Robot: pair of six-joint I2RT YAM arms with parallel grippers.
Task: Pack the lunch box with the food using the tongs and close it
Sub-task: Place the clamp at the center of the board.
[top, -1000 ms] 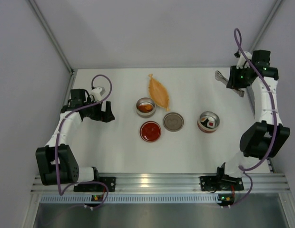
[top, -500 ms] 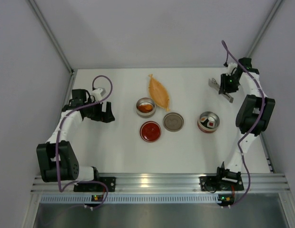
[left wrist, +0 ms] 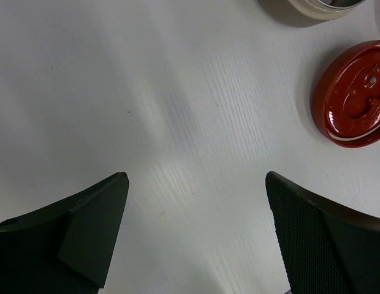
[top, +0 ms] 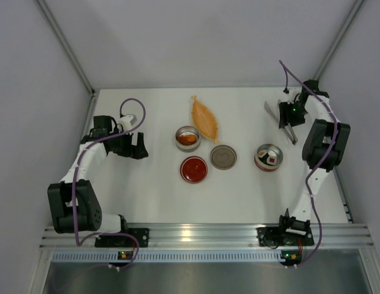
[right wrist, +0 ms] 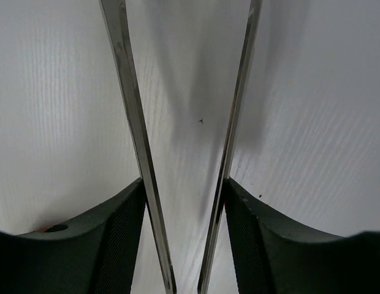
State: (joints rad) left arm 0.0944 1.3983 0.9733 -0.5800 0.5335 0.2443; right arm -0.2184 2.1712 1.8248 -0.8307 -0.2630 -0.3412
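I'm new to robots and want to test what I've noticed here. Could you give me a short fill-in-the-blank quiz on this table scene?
1. The right gripper grips the slim silver metal tongs; the left gripper holds ___.
2. The round lid lying nearest the left gripper is coloured ___.
3. The brown-and-white food pieces sit in the round steel tin nearest the ___ arm.
Missing words: nothing; red; right.

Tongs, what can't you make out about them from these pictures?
- Right wrist view: the tongs, gripped in the right tool, lose their tips past the top edge and their joined end past the bottom edge.
- Top view: the right arm covers much of them, and they are too small for detail.
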